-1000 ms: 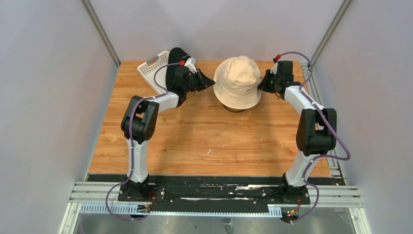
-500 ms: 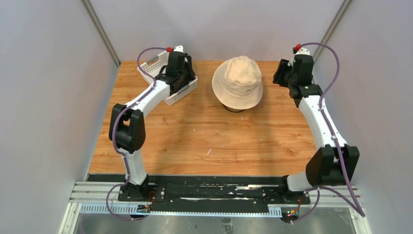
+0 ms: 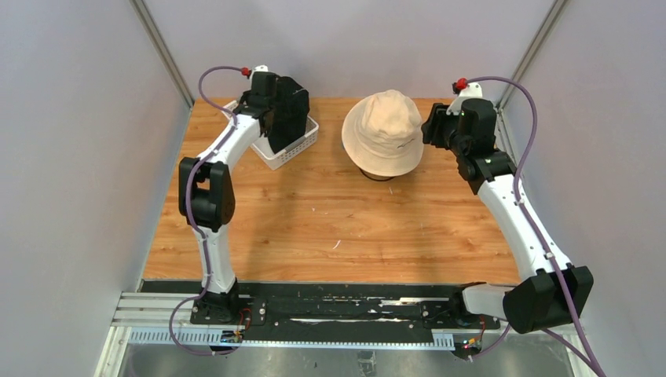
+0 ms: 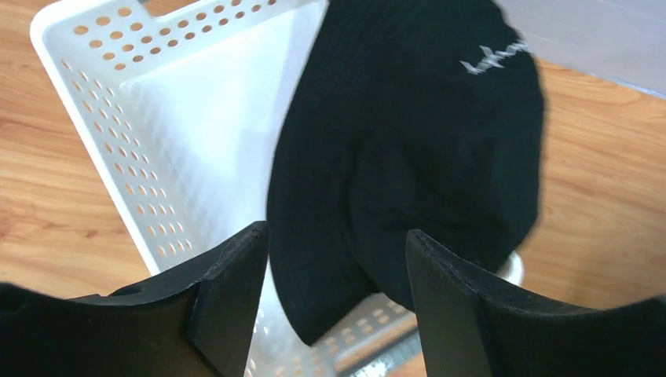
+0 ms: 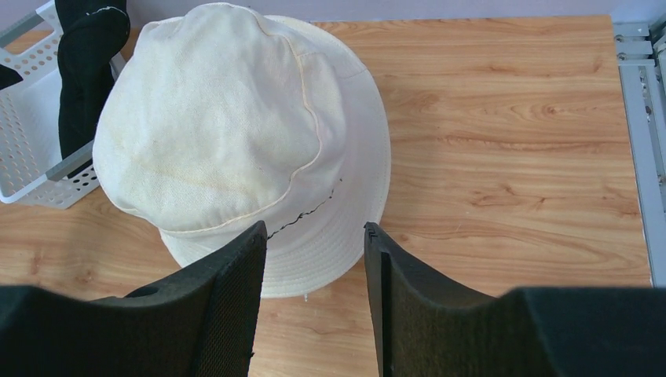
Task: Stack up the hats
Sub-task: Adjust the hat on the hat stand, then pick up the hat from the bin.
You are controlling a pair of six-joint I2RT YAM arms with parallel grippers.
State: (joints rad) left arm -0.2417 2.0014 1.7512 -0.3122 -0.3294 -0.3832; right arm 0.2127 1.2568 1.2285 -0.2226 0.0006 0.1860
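Note:
A beige hat (image 3: 385,132) sits crown up at the table's back middle, and a dark edge shows under its near brim. The black hat (image 3: 290,111) stands on edge in the white basket (image 3: 292,149) at the back left. My left gripper (image 3: 276,118) hangs over that basket. In the left wrist view it (image 4: 336,271) is open, with the black hat (image 4: 408,141) beyond its fingers and untouched. My right gripper (image 3: 430,132) is beside the beige hat's right brim. In the right wrist view it (image 5: 314,251) is open and empty, just short of the beige hat (image 5: 228,118).
The white basket (image 4: 157,157) has perforated walls, and its corner also shows in the right wrist view (image 5: 31,157). Grey walls close in the table on three sides. A metal rail (image 5: 640,141) runs along the right edge. Bare wood (image 3: 330,220) lies in front of the hats.
My left arm swung left from beside the beige hat to over the basket, and its jaws opened on the way to the black hat. My right gripper opened beside the beige hat's brim and rose.

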